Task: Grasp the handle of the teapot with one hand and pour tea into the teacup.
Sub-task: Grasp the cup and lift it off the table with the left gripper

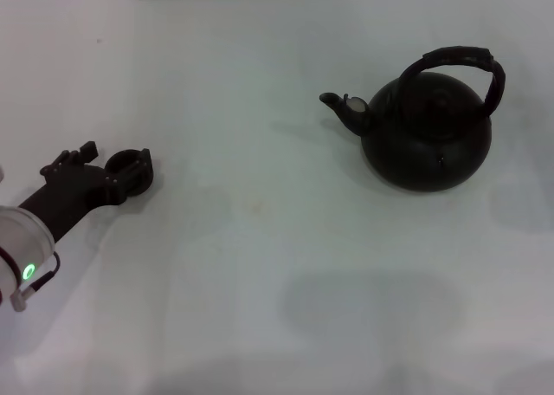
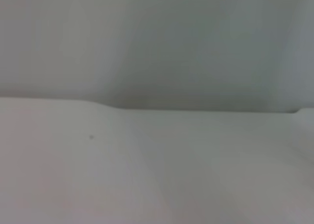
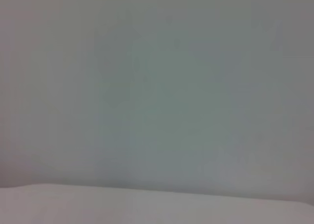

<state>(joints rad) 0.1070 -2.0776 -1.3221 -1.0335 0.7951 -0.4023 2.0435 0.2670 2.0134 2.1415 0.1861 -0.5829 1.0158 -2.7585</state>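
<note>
The white matte bench fills the head view. The large round matte black teapot stands upright on it in the upper right of the frame, its short curved spout pointing toward frame left. The thick black arched handle spans the top of the pot and nothing touches it.

The left gripper, a black assembly on a white arm, lies low over the bench at middle left of the frame, well apart from the teapot. A small dark ring-shaped object sits at its tip. It may be the tiny dark teacup, but this cannot be confirmed. The jaws are wide open.

Task progress, as judged: no stage is complete. The handle is not grasped, the pot is not lifted, and no tea stream is visible. The grasp, lift and pour all remain.

Hidden items: the right gripper appears in no view. Both wrist views show only plain pale surfaces.
</note>
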